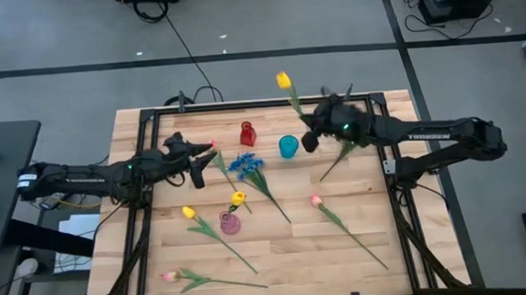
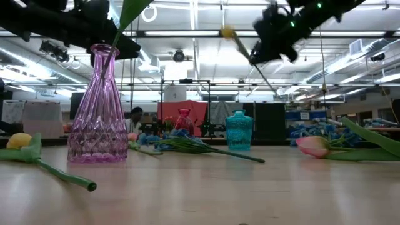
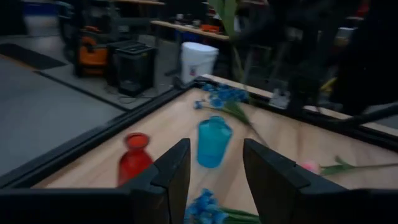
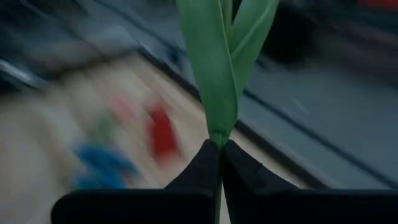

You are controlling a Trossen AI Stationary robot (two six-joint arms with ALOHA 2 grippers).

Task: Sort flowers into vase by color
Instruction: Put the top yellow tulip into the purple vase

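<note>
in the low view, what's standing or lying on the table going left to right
yellow tulip lying at the left edge → pink vase → red vase far back → teal vase → pink tulip lying at the right

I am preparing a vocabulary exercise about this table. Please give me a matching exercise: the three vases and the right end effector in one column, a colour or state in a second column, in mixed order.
Column 1:
1. vase near the table's back edge
2. vase beside it
3. vase holding a yellow tulip
4. right end effector

Column 2:
a. purple
b. shut on a yellow tulip's stem
c. red
d. teal

Pairs: 1-c, 2-d, 3-a, 4-b
</note>
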